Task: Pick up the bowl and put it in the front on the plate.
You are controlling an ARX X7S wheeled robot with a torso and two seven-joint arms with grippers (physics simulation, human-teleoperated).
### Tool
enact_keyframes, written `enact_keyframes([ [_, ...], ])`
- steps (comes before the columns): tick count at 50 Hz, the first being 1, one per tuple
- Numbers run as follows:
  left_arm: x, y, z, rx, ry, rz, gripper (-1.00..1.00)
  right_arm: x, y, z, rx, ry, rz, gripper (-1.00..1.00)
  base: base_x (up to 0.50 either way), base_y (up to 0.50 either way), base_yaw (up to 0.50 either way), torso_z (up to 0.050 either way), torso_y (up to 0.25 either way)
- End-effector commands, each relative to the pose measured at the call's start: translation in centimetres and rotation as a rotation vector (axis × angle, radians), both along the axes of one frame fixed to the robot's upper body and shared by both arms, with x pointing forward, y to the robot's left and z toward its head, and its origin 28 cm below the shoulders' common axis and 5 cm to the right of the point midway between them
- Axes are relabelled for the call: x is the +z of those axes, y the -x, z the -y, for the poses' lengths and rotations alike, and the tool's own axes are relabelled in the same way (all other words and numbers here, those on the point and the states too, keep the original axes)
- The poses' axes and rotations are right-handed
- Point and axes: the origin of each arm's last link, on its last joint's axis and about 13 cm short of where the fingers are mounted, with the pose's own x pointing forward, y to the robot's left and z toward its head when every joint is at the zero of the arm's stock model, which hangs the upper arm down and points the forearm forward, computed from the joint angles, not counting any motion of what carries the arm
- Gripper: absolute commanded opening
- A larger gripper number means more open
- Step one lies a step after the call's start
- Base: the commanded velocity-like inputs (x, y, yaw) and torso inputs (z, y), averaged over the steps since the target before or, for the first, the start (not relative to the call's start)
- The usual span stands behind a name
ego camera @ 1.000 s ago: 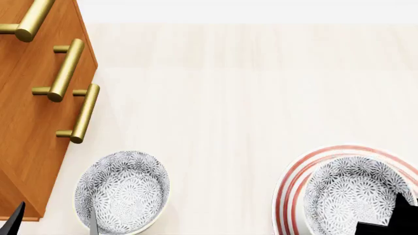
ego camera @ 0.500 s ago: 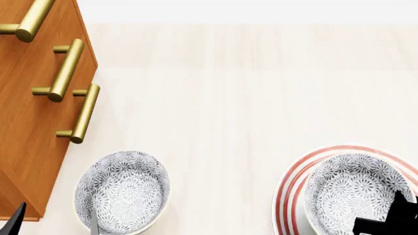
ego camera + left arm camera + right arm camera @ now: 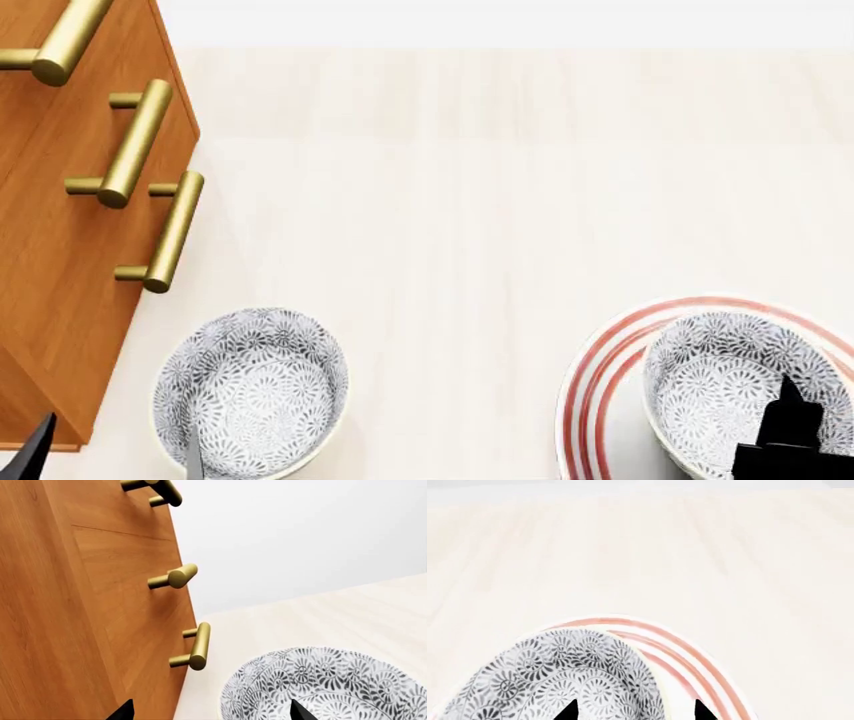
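Observation:
The bowl, white with a dense grey-blue floral pattern, is over the right part of the red-ringed plate at the lower right of the head view. My right gripper straddles its right wall, one fingertip inside the bowl and the other outside over the plate. In the right wrist view the bowl and the plate's rings show around the right gripper. My left gripper is open, with one tip near the cabinet and one over a second alike bowl.
A wooden cabinet with brass bar handles stands at the left, close to the left gripper and the second bowl. The pale wooden counter stretches to a white wall behind.
The bowl has shifted a little to the right over the plate, my right gripper a little to the left and away, and the bowl looks slightly smaller. The left arm and the other bowl have not moved.

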Motion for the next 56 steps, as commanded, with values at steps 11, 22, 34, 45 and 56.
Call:
enact_keyframes([
  [11, -0.2, 0.0, -0.2, 0.004, 0.038, -0.033, 1.0, 10.0, 1.0, 0.3, 0.042, 0.099, 0.252, 1.0, 0.0, 0.0, 0.0, 0.0, -0.001],
  [22, 0.8, -0.1, -0.4, 0.016, 0.049, 0.008, 1.0, 14.2, 2.5, 0.2, -0.024, 0.049, 0.475, 1.0, 0.0, 0.0, 0.0, 0.0, -0.001],
  [34, 3.6, -1.0, -1.7, 0.088, 0.083, 0.095, 1.0, 12.1, 2.1, -0.5, -0.285, -0.073, 0.817, 1.0, 0.0, 0.0, 0.0, -0.001, 0.0],
  [45, 7.1, -0.7, -3.3, 0.171, 0.121, 0.219, 1.0, 8.4, 2.9, -2.4, -0.55, 0.022, 1.274, 1.0, 0.0, 0.0, 0.0, 0.0, 0.0],
  [56, 8.3, 1.0, -4.7, 0.254, 0.112, 0.417, 1.0, 3.5, 2.0, -5.4, -0.513, 0.05, 1.306, 1.0, 0.0, 0.0, 0.0, 0.0, 0.0],
])
